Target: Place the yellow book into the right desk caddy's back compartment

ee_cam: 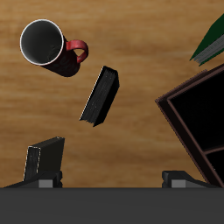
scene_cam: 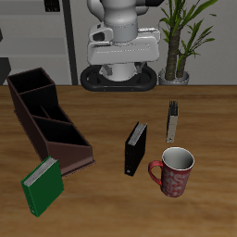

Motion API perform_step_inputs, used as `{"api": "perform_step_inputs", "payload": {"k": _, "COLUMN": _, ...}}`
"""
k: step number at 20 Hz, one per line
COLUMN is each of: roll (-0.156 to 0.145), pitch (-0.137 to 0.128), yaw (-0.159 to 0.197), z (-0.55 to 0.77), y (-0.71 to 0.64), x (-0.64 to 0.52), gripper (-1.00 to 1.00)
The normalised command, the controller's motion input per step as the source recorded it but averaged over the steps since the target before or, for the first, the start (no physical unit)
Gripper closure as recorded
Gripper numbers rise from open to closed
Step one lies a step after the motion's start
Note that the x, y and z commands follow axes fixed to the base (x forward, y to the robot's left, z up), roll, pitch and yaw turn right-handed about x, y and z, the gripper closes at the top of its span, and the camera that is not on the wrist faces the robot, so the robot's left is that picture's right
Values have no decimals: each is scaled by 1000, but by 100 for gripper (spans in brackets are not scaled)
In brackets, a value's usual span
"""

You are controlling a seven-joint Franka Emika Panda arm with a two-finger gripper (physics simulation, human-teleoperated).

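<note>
The yellow book (scene_cam: pixel 172 120) stands on edge on the table, behind the mug; it also shows in the wrist view (ee_cam: pixel 44 162). The right desk caddy (scene_cam: pixel 48 118) is a long maroon box lying at an angle across the table from the book. Its back compartment (scene_cam: pixel 28 86), with the tallest walls, is the end farthest from the table's front edge. Part of the caddy shows in the wrist view (ee_cam: pixel 197 109). My gripper (ee_cam: pixel 112 182) is open and empty, high above the table, with its fingertips (ee_cam: pixel 50 182) wide apart. The arm (scene_cam: pixel 116 42) is at the table's back.
A black book (scene_cam: pixel 136 148) stands between the yellow book and the caddy, also in the wrist view (ee_cam: pixel 99 96). A red-and-white mug (scene_cam: pixel 174 171) stands near the front edge. A green book (scene_cam: pixel 42 185) leans at the caddy's low end. A potted plant (scene_cam: pixel 185 37) stands behind.
</note>
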Motion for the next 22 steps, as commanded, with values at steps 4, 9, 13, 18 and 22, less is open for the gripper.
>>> {"api": "perform_step_inputs", "payload": {"k": 4, "roll": -15, "pitch": -17, "yaw": 7, "z": -11, "y": 42, "x": -57, "gripper": -100}}
{"api": "perform_step_inputs", "payload": {"k": 9, "roll": -32, "pitch": -11, "yaw": 5, "z": -68, "y": 95, "x": 44, "gripper": -100}}
{"api": "perform_step_inputs", "payload": {"k": 13, "roll": -38, "pitch": -17, "yaw": -12, "z": -11, "y": 50, "x": 44, "gripper": -100}}
{"api": "perform_step_inputs", "payload": {"k": 18, "roll": -62, "pitch": -32, "yaw": -42, "z": -119, "y": 177, "x": -80, "gripper": -100}}
{"api": "perform_step_inputs", "payload": {"k": 22, "roll": -30, "pitch": -28, "yaw": -18, "z": -126, "y": 243, "x": -159, "gripper": -100}}
